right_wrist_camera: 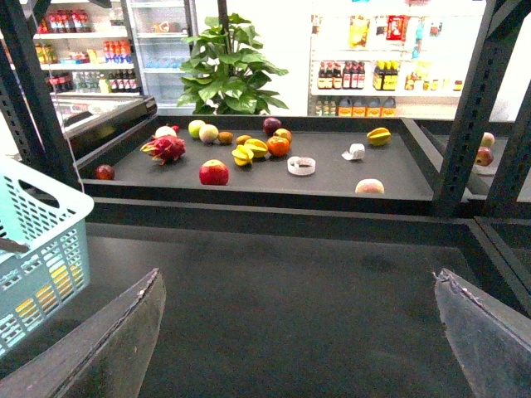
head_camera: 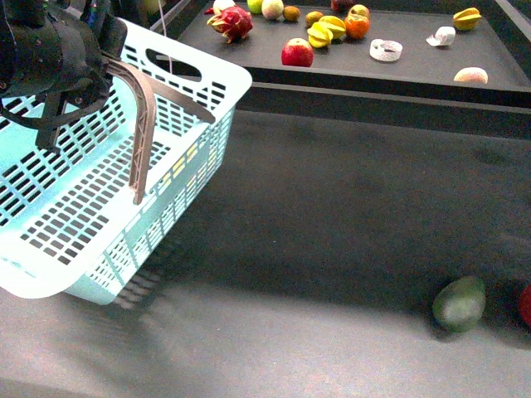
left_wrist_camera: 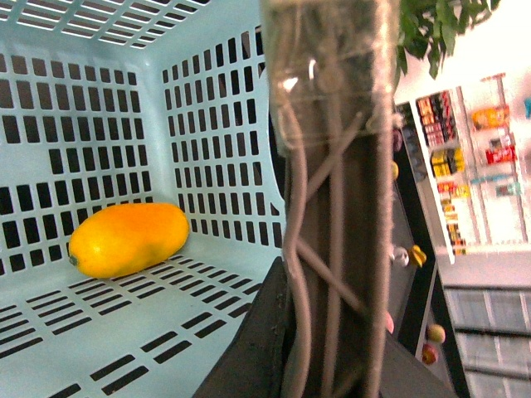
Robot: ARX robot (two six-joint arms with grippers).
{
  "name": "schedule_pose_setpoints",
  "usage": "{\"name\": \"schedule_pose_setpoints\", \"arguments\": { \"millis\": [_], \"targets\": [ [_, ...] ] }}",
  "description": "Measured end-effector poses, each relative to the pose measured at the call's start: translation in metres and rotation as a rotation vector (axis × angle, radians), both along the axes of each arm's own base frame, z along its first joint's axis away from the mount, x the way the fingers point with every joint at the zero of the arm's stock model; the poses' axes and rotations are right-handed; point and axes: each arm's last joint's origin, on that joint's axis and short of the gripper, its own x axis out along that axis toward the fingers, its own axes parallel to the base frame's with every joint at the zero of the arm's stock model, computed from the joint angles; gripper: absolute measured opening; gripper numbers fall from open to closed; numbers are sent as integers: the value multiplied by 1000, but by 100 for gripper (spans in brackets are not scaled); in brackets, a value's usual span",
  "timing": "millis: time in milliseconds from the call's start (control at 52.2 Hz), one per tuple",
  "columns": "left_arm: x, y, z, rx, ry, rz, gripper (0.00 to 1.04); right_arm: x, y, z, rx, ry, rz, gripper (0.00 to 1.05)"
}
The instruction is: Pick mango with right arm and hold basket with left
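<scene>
basket (head_camera: 124, 207) cut off at left edge, red fruit (head_camera: 526, 305) cropped right

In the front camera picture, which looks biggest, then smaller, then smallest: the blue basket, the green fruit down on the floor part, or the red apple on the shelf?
1. basket, by far.
2. green fruit.
3. red apple.
The apple lies farther from the camera, so its true size against the green fruit is unsure.

Your front view's clear w/ no motion blur on the basket (head_camera: 124, 166); left wrist bkgd's overexposed; right wrist view's bright, sharp.
</scene>
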Motion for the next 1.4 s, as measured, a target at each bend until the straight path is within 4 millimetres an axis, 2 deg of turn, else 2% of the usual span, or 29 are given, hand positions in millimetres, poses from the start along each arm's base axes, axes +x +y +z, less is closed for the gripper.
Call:
{"name": "schedule_pose_setpoints", "arguments": {
  "millis": [287, 478, 651, 766, 861, 919, 957, 1129, 1282, 1397],
  "targets": [
    [16, 13, -33, -108, 36, 164, 8, 0, 0, 0, 0, 0, 0, 97],
    [28, 8, -34, -149, 27, 164, 8, 0, 0, 0, 0, 0, 0, 97],
    [30, 4, -31, -145, 36, 157, 43, 0, 0, 0, 0, 0, 0, 97],
    [23, 5, -31, -124, 50, 137, 63, 0, 0, 0, 0, 0, 0, 97],
    [6, 14, -27, -82, 51, 100, 86, 0, 0, 0, 0, 0, 0, 97],
    [-4, 20, -21, -54, 37, 84, 97, 0, 0, 0, 0, 0, 0, 97],
    [-10, 24, -18, -43, 30, 72, 101, 0, 0, 0, 0, 0, 0, 97],
    [-50, 52, -5, 60, -9, 54, 99, 0, 0, 0, 0, 0, 0, 97],
    [-100, 78, 16, 155, -67, 29, 99, 0, 0, 0, 0, 0, 0, 97],
    [-128, 90, 25, 179, -87, 27, 99, 0, 0, 0, 0, 0, 0, 97]
  ]
}}
